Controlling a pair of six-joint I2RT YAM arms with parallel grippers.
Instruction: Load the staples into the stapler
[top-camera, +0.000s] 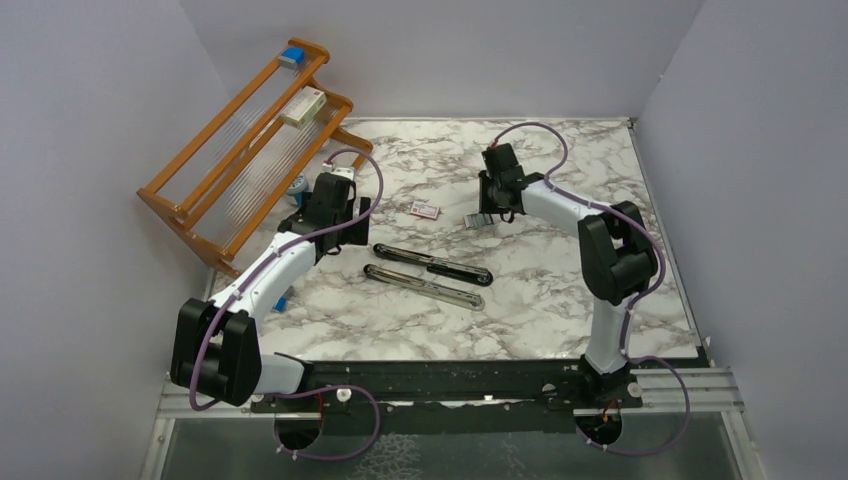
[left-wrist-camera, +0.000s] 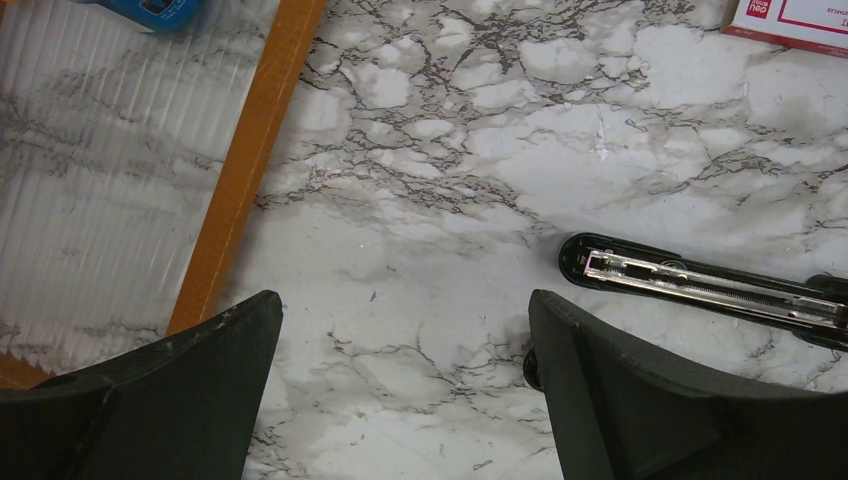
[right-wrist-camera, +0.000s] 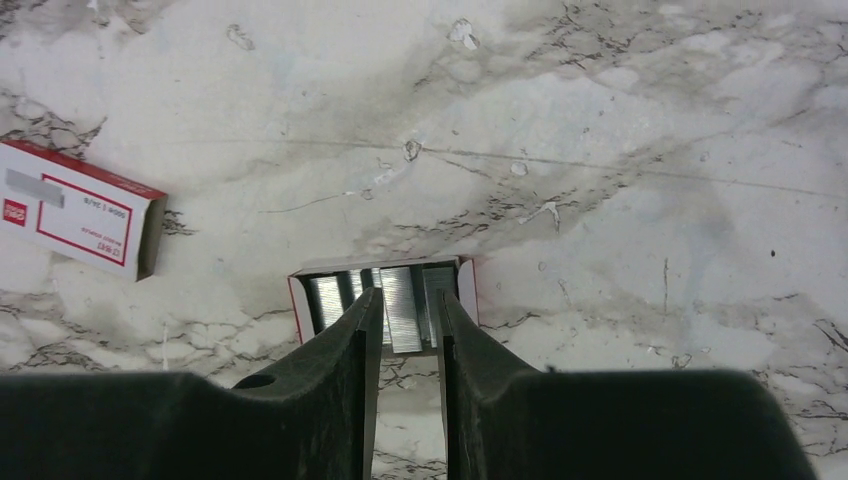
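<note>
The black stapler (top-camera: 432, 264) lies opened in the middle of the marble table, its silver rail up; its end shows in the left wrist view (left-wrist-camera: 690, 283). Several silver staple strips (right-wrist-camera: 400, 305) lie in a small red-edged tray (right-wrist-camera: 297, 305), also seen in the top view (top-camera: 478, 219). The red-and-white packet (right-wrist-camera: 80, 205) lies left of it (top-camera: 424, 209). My right gripper (right-wrist-camera: 410, 297) hangs over the tray (top-camera: 497, 208), jaws a narrow gap apart, either side of one strip. My left gripper (left-wrist-camera: 405, 300) is wide open and empty over bare marble, left of the stapler (top-camera: 352, 222).
A light grey stapler-like tool (top-camera: 422, 287) lies just in front of the black stapler. A wooden rack (top-camera: 250, 140) with ribbed clear shelves stands at the back left, close to my left gripper (left-wrist-camera: 250, 170); it holds a blue item (top-camera: 291, 57) and a white-and-red box (top-camera: 303, 107).
</note>
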